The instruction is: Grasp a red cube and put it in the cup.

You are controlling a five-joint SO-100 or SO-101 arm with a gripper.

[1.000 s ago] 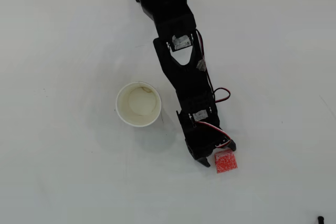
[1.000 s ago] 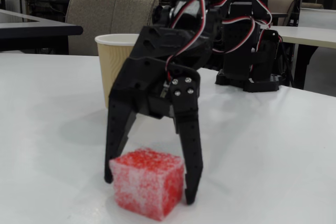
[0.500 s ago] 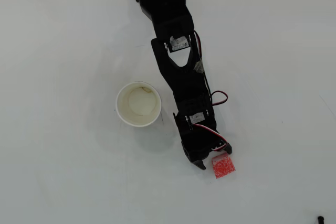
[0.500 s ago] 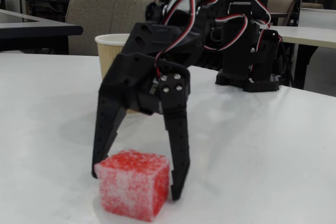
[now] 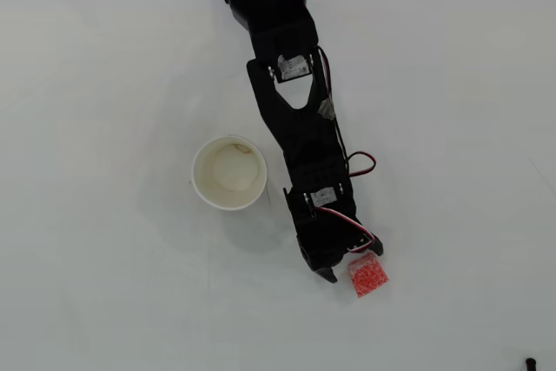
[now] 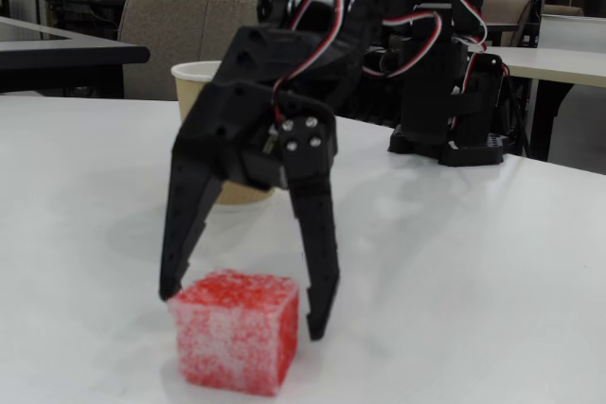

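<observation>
Open gripper (image 6: 243, 314) hanging around the red cube (image 6: 236, 331) on the white table (image 6: 473, 272).

In the fixed view the black gripper's two fingers are standing spread wide, one finger (image 6: 184, 226) ending at the cube's upper left corner and the other tip sitting at its right side; whether either is touching is hard to tell. The cube is resting on the table, speckled with whitish flecks. In the overhead view the gripper (image 5: 347, 268) is sitting at the lower end of the black arm (image 5: 295, 119), with the red cube (image 5: 367, 274) just below it, to the right. The white paper cup (image 5: 229, 173) is standing upright left of the arm, apart from the cube, its cream inside showing.
</observation>
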